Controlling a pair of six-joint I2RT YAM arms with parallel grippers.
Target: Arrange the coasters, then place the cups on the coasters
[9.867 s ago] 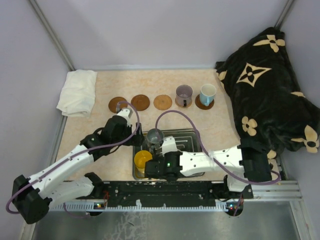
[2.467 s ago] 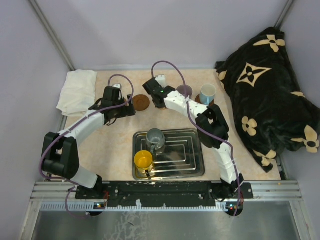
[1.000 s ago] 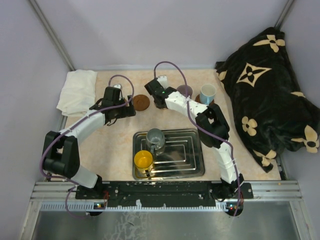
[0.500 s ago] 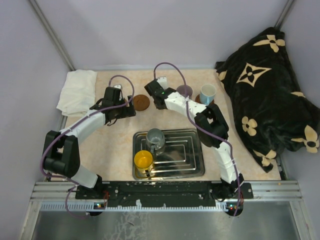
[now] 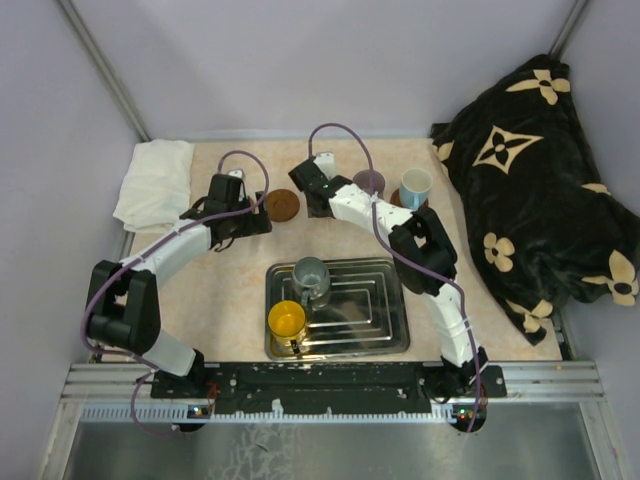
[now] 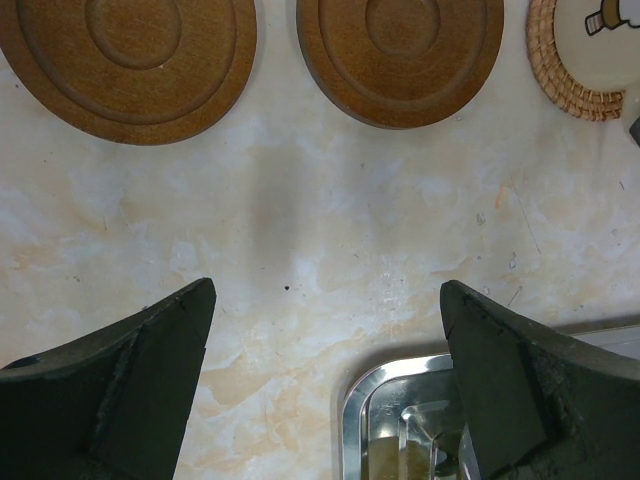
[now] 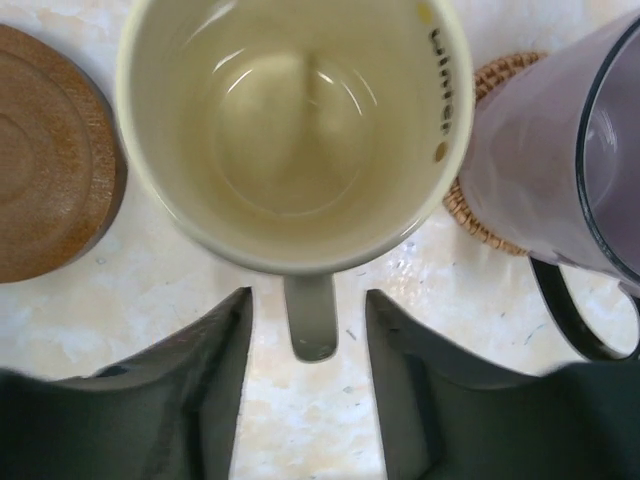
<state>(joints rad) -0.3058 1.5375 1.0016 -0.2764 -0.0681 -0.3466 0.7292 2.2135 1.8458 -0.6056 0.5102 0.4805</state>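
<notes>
The cream cup (image 7: 295,130) stands upright on a woven coaster, its handle (image 7: 310,315) pointing between my right gripper's fingers. My right gripper (image 7: 308,300) is open, with a gap on each side of the handle. The purple cup (image 7: 550,170) stands just right of it on a woven coaster (image 7: 478,205). Left of it lies a brown coaster (image 7: 45,165). My left gripper (image 6: 325,330) is open over bare table below two brown coasters (image 6: 130,55) (image 6: 400,50). The light blue cup (image 5: 415,186) stands at the row's right end. The grey cup (image 5: 311,272) and orange-yellow cup (image 5: 286,320) sit in the tray.
The ridged metal tray (image 5: 370,310) lies in front of the arm bases; its corner (image 6: 400,400) shows in the left wrist view. A folded white towel (image 5: 155,183) lies at the far left. A black patterned blanket (image 5: 530,190) fills the right side.
My right gripper's jaws have parted off the cream cup's handle, leaving the cup standing. The left gripper has stayed open but has moved.
</notes>
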